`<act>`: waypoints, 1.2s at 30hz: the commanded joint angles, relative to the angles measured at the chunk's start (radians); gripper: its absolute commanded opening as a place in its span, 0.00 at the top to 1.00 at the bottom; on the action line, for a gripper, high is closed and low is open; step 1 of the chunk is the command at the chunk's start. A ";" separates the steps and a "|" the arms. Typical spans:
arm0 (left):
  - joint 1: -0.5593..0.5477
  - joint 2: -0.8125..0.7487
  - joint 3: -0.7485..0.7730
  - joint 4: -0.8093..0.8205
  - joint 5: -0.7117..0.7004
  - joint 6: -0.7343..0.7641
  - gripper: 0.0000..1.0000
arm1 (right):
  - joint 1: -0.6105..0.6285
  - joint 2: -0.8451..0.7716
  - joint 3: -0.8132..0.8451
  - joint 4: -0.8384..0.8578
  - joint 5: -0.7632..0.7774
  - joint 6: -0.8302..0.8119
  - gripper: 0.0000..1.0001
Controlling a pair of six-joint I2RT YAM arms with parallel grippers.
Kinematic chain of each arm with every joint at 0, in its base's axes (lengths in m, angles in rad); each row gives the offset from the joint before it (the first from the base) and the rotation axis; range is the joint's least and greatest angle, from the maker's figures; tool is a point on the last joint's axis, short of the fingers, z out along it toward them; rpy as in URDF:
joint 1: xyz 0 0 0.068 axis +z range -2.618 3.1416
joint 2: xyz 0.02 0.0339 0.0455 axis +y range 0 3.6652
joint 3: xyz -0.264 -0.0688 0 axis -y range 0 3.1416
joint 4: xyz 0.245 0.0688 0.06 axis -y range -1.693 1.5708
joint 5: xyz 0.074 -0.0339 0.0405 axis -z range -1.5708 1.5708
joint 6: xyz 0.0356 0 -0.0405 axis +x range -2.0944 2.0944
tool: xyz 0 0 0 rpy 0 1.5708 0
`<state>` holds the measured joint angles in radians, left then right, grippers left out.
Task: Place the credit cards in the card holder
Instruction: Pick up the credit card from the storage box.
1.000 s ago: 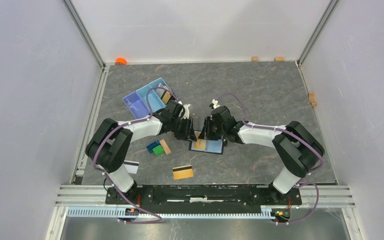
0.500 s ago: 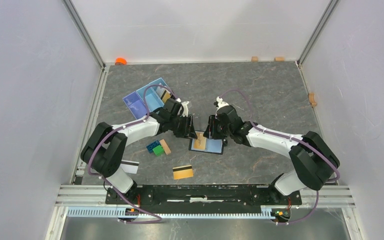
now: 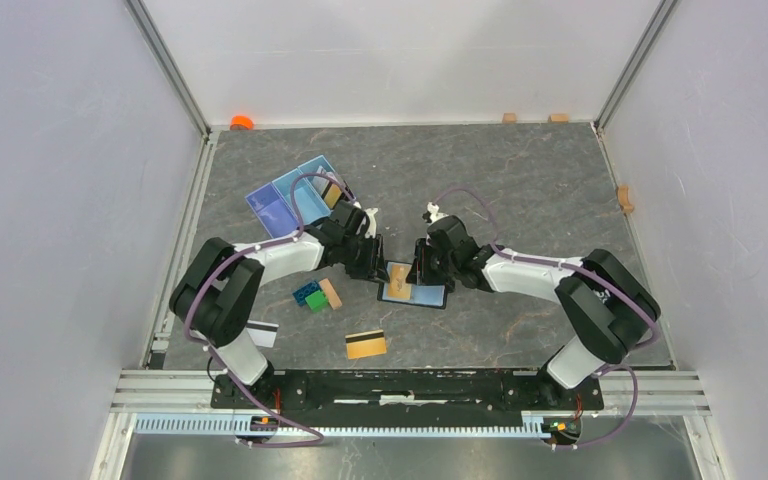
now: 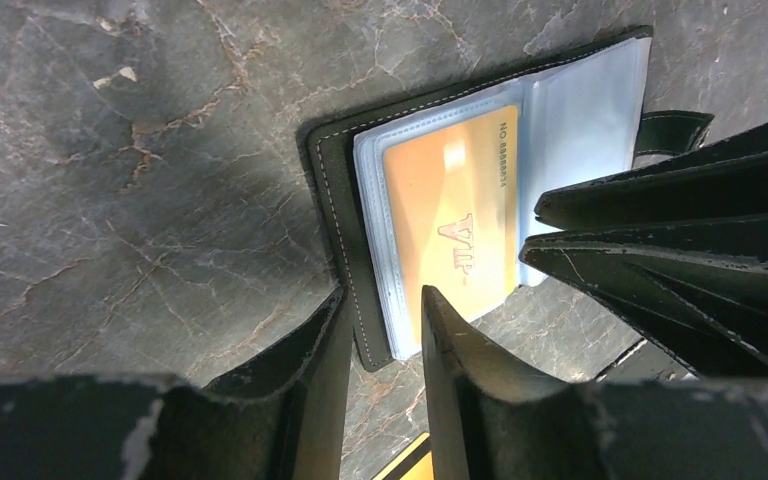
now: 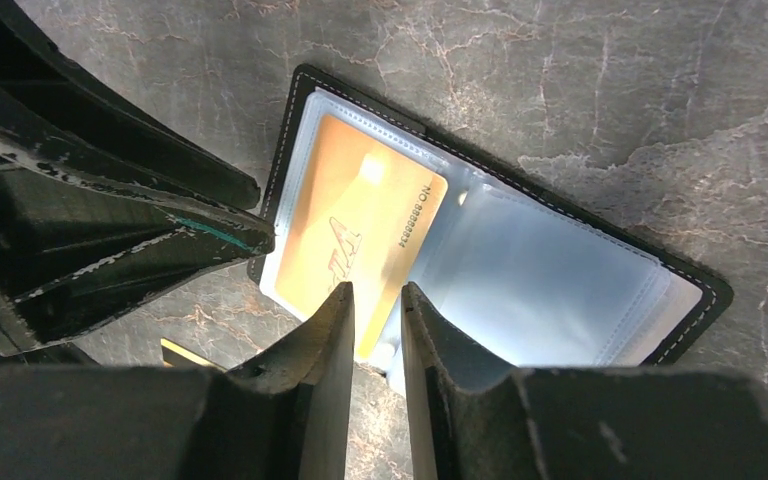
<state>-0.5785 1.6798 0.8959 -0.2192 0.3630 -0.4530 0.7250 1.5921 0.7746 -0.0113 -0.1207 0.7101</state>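
The card holder (image 3: 428, 295) lies open on the table, light blue lining up; it also shows in the left wrist view (image 4: 335, 190) and the right wrist view (image 5: 560, 290). A gold credit card (image 3: 398, 279) lies on its left sleeve (image 4: 455, 215) (image 5: 355, 225). My left gripper (image 3: 373, 262) (image 4: 382, 300) is open by a small gap, its fingers straddling the holder's left edge. My right gripper (image 3: 418, 268) (image 5: 375, 290) is open by a narrow gap, its tips at the card's near end. Another gold card (image 3: 366, 344) and a white striped card (image 3: 261, 333) lie near the front.
A light blue tray (image 3: 280, 200) stands at the back left with a card (image 3: 332, 192) in its right compartment. Green and blue bricks (image 3: 310, 296) and a tan wooden block (image 3: 331, 293) lie left of the holder. An orange cap (image 3: 241, 122) sits at the far wall.
The right arm has drawn back to the right and come in again slightly. The gold card on the holder has not visibly shifted. The left gripper has barely moved.
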 commanded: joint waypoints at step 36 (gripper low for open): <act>0.032 -0.158 0.144 -0.179 -0.031 0.051 0.39 | 0.010 -0.110 0.064 0.014 0.106 -0.091 0.62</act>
<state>-0.5728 1.6257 0.9314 -0.3214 0.3504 -0.4480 0.7605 1.5963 0.8005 0.0105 -0.0772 0.6979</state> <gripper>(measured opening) 0.554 0.342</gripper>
